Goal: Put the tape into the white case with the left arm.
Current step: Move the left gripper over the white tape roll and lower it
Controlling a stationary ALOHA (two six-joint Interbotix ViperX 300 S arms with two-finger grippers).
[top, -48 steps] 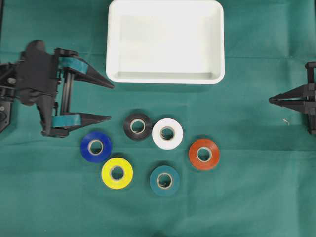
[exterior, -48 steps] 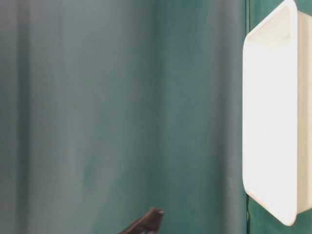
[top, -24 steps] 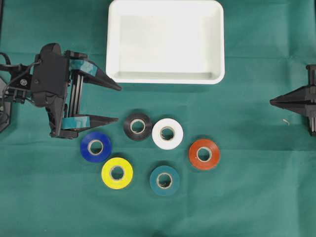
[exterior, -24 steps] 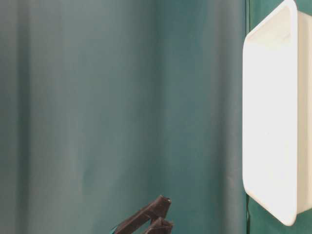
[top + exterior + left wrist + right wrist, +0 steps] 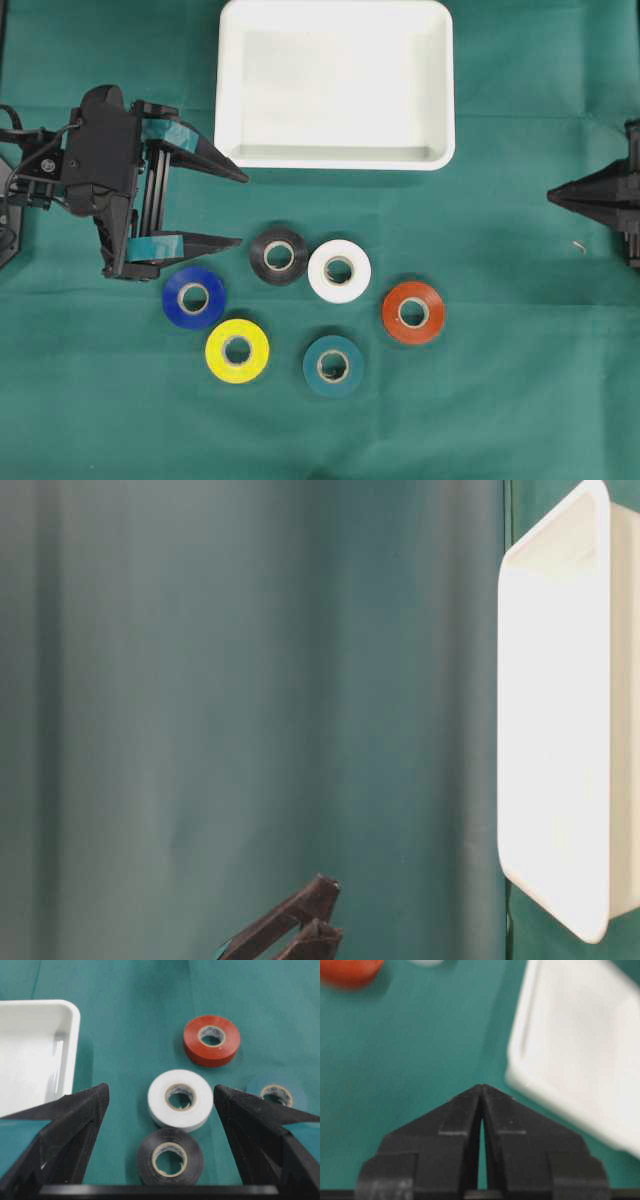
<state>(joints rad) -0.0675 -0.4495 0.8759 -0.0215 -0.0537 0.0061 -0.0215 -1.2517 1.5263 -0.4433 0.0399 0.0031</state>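
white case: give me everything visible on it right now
The white case is a shallow rectangular tray with rounded corners and a raised rim, smooth glossy plastic by the look. It is empty, lying flat and open side up on the green cloth at the far middle of the overhead view. No tape roll touches it. The left gripper is open; its upper finger ends close to the case's near left corner; contact unclear.

Green cloth [image 5: 500, 400] covers whole tabletop, faint creases; even overhead light, soft shadows.
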